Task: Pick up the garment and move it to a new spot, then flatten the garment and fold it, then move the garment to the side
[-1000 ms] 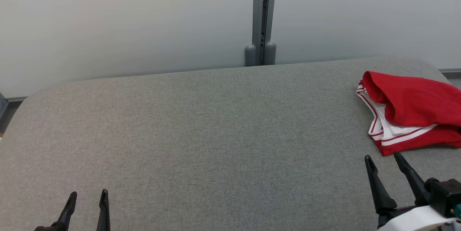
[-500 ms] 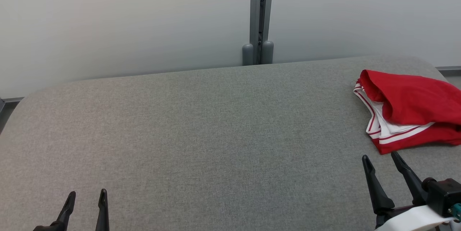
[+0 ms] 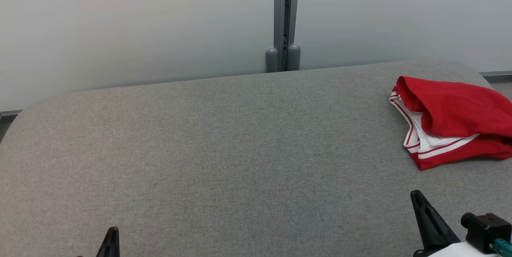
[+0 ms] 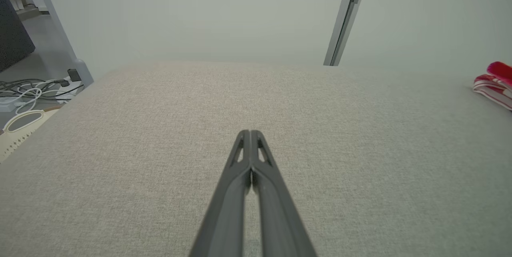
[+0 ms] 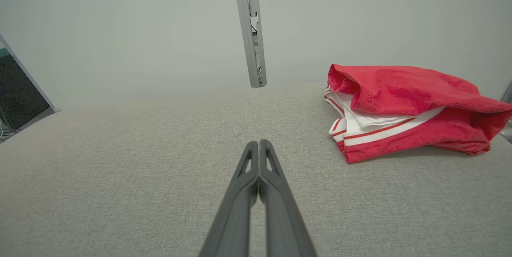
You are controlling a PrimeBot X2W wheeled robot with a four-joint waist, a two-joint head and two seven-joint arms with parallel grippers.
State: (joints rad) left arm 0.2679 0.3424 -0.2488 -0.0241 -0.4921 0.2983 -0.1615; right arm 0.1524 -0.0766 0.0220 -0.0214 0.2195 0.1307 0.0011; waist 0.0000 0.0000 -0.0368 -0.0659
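Observation:
The garment (image 3: 452, 123) is a bunched red cloth with white and red striped trim, lying at the far right of the grey padded table (image 3: 224, 145); it also appears in the right wrist view (image 5: 404, 109) and at the right edge of the left wrist view (image 4: 496, 85). My right gripper (image 3: 418, 197) is at the lower right, short of the garment and apart from it, its fingers pressed together (image 5: 259, 145) with nothing between them. My left gripper (image 3: 111, 233) is at the lower left, far from the garment, also shut and empty (image 4: 250, 133).
A grey post (image 3: 283, 21) stands behind the table's far edge against a pale wall. Cables (image 4: 28, 89) lie on the floor beyond the table's left end. A dark panel (image 5: 16, 93) stands to the left.
Both grippers have gone from open to shut on nothing and sit lower in the head view. The head camera has shifted slightly, so the scene has slid left.

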